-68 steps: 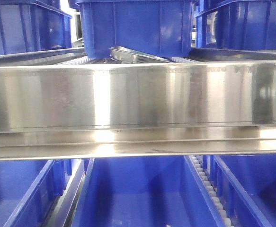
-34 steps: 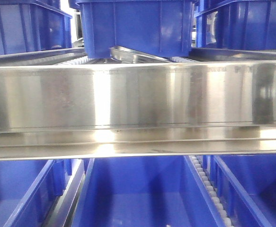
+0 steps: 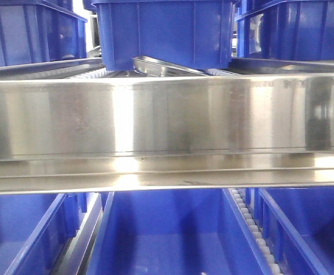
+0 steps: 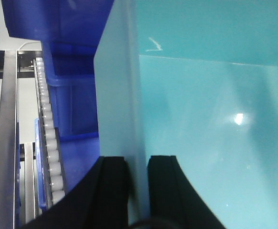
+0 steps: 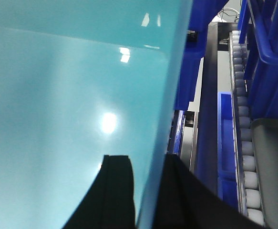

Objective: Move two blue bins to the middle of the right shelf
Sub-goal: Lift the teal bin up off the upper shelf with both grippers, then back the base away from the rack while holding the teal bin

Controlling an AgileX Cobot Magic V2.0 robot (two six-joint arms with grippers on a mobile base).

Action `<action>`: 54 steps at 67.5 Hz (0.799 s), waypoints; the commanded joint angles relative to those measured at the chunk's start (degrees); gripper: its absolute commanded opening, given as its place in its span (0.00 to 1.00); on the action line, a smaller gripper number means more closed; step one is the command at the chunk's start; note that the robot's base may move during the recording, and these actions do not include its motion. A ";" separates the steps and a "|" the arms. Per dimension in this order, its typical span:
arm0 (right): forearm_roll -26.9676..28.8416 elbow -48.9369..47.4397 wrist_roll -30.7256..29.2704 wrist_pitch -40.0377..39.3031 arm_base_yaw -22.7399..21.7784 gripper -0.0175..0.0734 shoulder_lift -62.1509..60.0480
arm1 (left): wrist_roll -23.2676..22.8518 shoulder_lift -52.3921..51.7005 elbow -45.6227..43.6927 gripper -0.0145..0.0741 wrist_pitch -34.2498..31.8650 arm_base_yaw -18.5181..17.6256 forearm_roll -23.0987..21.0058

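Left tool (image 4: 136, 161) and right tool (image 5: 146, 160) each pinch a side wall of the pale-blue bin (image 4: 215, 119), nearly closed, one finger inside, one outside. Bin sits btwn both arms, near roller tracks (image 4: 48, 143) & dark-blue crates (image 3: 167, 34). Steel shelf rail (image 3: 167, 114) spans front cam.

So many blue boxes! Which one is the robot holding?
The pale sky-blue bin: left gripper and right gripper pinch its walls. Most other crates are dark blue.
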 commanded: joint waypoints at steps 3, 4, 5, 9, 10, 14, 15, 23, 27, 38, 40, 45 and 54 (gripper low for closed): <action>-0.40 -0.50 -1.25 -2.56 -0.35 0.03 -0.22 | -0.41 -1.25 -0.90 0.04 -4.01 0.04 -3.12; -0.40 -0.50 -1.25 -2.56 -0.35 0.03 -0.22 | -0.41 -1.25 -0.90 0.04 -4.01 0.04 -3.12; -0.40 -0.50 -1.25 -2.56 -0.35 0.03 -0.22 | -0.41 -1.25 -0.90 0.04 -4.01 0.04 -3.12; -0.40 -0.50 -1.25 -2.56 -0.35 0.03 -0.22 | -0.41 -1.25 -0.90 0.04 -4.10 0.04 -3.12; -0.40 -0.50 -1.25 -2.56 -0.35 0.03 -0.22 | -0.41 -1.25 -0.90 0.04 -4.10 0.04 -3.12; -0.40 -0.50 -1.25 -2.56 -0.35 0.03 -0.22 | -0.41 -1.25 -0.90 0.04 -4.10 0.04 -3.12; -0.40 -0.50 -1.25 -2.56 -0.35 0.03 -0.22 | -0.41 -1.25 -0.90 0.04 -4.10 0.04 -3.12; -0.40 -0.50 -1.25 -2.56 -0.35 0.03 -0.22 | -0.41 -1.25 -0.90 0.04 -4.10 0.04 -3.12; -0.40 -0.50 -1.25 -2.56 -0.35 0.03 -0.22 | -0.41 -1.25 -0.90 0.04 -4.10 0.04 -3.12; -0.40 -0.50 -1.25 -2.56 -0.35 0.03 -0.22 | -0.41 -1.25 -0.90 0.04 -4.15 0.04 -3.12; -0.40 -0.50 -1.25 -2.69 -0.35 0.03 -0.22 | -0.41 -1.25 -0.90 0.04 -4.15 0.04 -3.12; -0.40 -0.50 -1.25 -2.69 -0.35 0.03 -0.22 | -0.41 -1.25 -0.90 0.04 -4.15 0.04 -3.12; -0.40 -0.50 -1.25 -2.69 -0.35 0.03 -0.22 | -0.41 -1.25 -0.90 0.04 -4.15 0.04 -3.12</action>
